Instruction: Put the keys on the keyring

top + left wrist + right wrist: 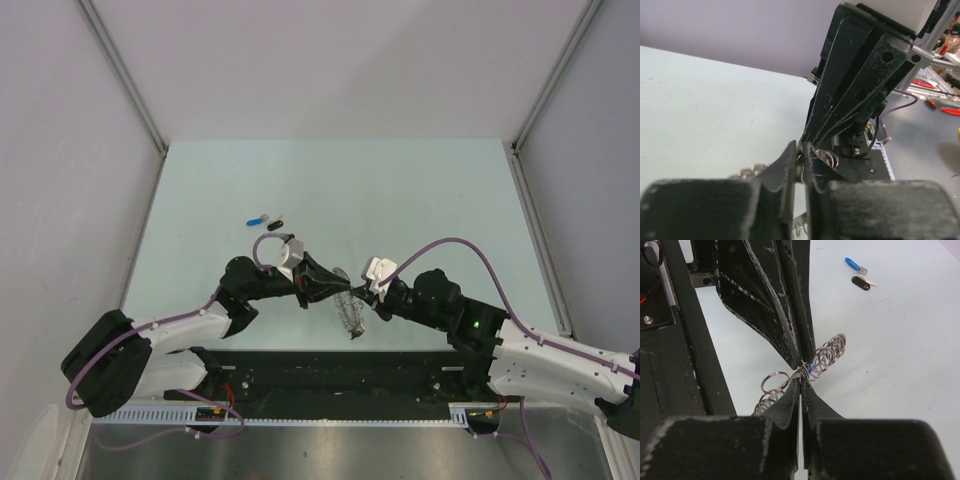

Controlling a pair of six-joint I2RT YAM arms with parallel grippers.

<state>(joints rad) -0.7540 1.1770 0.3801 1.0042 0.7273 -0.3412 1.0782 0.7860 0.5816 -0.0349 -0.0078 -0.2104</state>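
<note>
Left hand (800,152) and right hand (801,384) both pinch narrow on the keyring (827,356), raised at the desk's (420,190) six o'clock. Blue key (255,220) and black key (275,221) lie loose toward eleven o'clock, not yet threaded.

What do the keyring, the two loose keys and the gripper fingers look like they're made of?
Keyring: bright wire loops, likely steel, judging by the silvery glints.
Blue key and black key: glossy heads that look like plastic, with small silvery metal blades.
Fingers: matte black, probably plastic, with pale scratches along the edges.
</note>
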